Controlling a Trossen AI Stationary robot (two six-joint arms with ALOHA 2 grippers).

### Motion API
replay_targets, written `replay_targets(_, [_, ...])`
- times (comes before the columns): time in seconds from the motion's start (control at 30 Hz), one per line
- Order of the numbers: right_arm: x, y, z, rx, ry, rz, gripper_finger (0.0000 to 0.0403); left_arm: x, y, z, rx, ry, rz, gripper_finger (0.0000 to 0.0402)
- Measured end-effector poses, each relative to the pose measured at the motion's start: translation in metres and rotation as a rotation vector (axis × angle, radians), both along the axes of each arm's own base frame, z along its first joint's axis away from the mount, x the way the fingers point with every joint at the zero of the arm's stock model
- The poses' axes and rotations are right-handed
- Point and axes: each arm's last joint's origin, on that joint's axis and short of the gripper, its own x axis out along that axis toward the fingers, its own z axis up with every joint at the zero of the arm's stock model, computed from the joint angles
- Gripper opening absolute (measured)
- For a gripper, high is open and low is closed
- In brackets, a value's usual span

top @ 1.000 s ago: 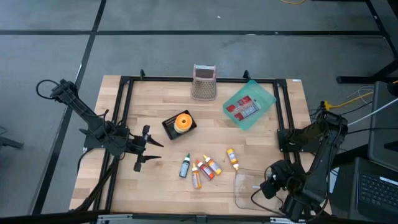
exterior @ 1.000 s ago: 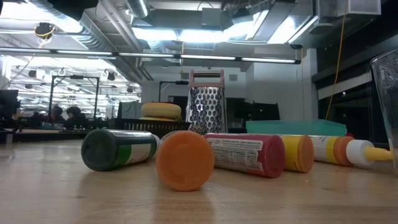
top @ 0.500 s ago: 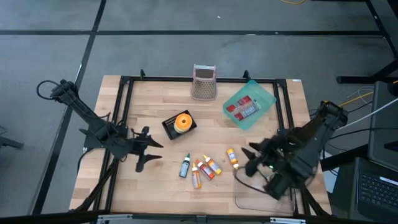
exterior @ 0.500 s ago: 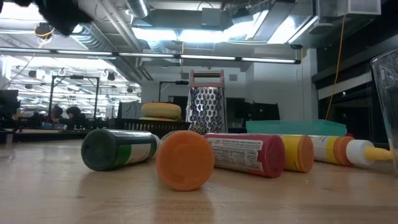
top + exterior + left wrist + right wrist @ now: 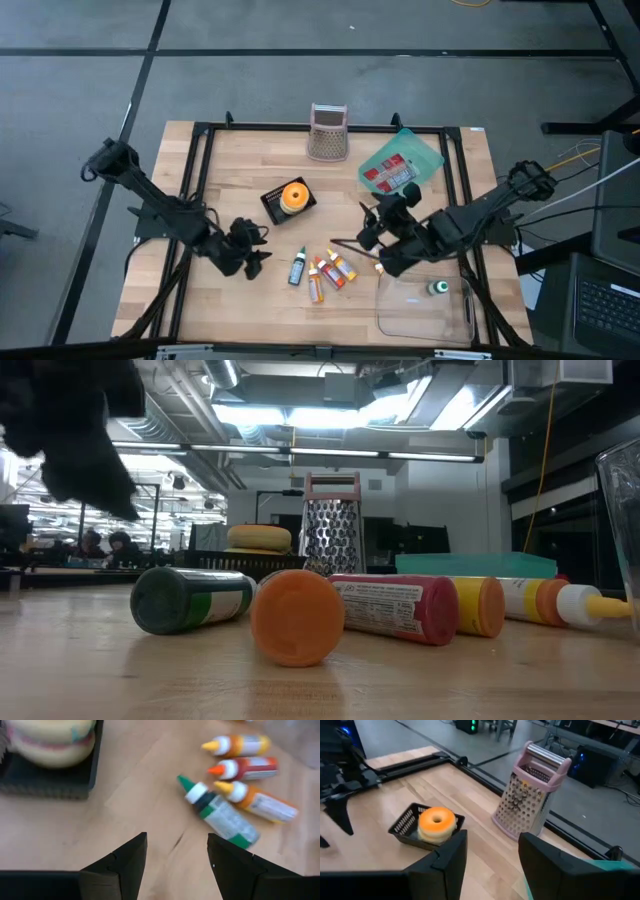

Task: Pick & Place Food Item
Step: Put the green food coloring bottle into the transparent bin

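The food item is an orange-glazed donut lying in a small black basket at mid table; it also shows in the right wrist view and the low view. My left gripper is open, left of the sauce bottles and nearer than the basket. Its wrist view looks down on the green-capped bottle. My right gripper is open above the table, right of the donut, and its wrist view faces the donut. Neither gripper touches anything.
Several sauce bottles lie on their sides near the middle of the near half. A pink grater stands at the far edge. A teal tray with red packets sits far right. A clear container is at the near right corner.
My right arm has swung from the near right corner, over the clear container, toward the table's middle, and now points at the donut. My left gripper has dropped lower, staying left of the bottles, and has tipped downward.
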Motion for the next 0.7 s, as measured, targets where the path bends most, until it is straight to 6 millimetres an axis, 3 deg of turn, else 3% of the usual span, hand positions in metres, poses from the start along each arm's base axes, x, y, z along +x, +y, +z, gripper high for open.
replay_targets(0.27, [0.005, -0.009, -0.001, 0.012, 0.043, -0.003, 0.0176, 0.029, 0.004, -0.02, -0.074, 0.01, 0.092, 0.0203])
replay_targets(0.5, [0.007, -0.015, -0.001, -0.051, 0.119, 0.021, 0.0176, 0.058, -0.001, -0.011, -0.093, 0.077, 0.139, 0.0203])
replay_targets(0.7, [0.012, -0.028, -0.002, -0.108, 0.237, 0.052, 0.0176, 0.091, -0.011, -0.003, -0.106, 0.296, 0.168, 0.0203])
